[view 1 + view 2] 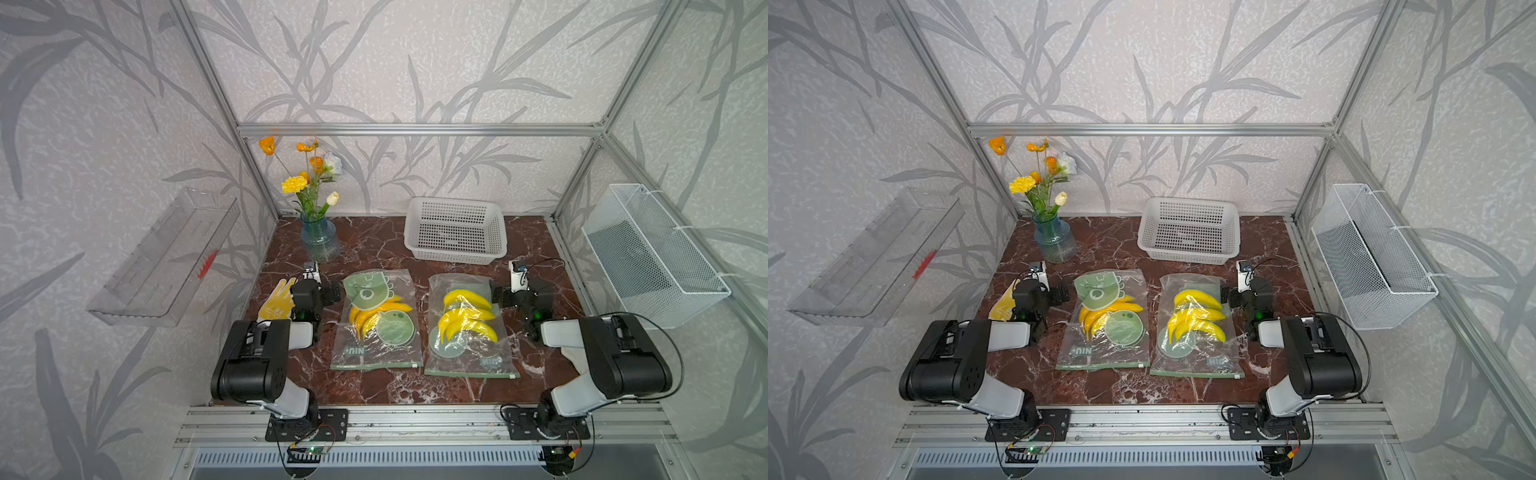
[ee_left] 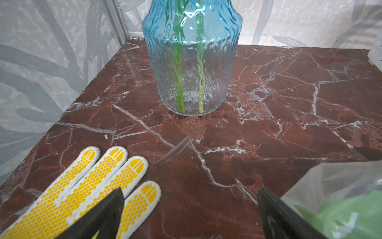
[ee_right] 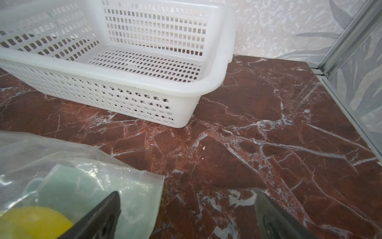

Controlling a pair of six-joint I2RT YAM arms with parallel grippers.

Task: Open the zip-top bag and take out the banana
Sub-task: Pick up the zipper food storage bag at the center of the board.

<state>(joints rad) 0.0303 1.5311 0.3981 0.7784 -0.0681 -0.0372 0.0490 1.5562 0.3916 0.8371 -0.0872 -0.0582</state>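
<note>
- Red-brown marble worktop [image 1: 374, 249] (white veins), enclosed by grey leaf-patterned walls [image 1: 415, 62].
- Left end effector [image 2: 190, 198] and right end effector [image 3: 187, 194] both gape wide, holding nothing.

Left bag [image 1: 376, 332] and right bag [image 1: 469, 345] lie side by side mid-table [image 1: 374, 388], bananas [image 1: 467, 299] inside each. Vase [image 1: 319, 243] at eleven o'clock, basket [image 1: 455, 254] at one, glove [image 1: 273, 302] at nine.

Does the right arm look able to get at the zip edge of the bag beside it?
Probably yes. The right gripper is open beside the right bag; its zip edge lies along the near side, uncovered, with bare table in front.
</note>
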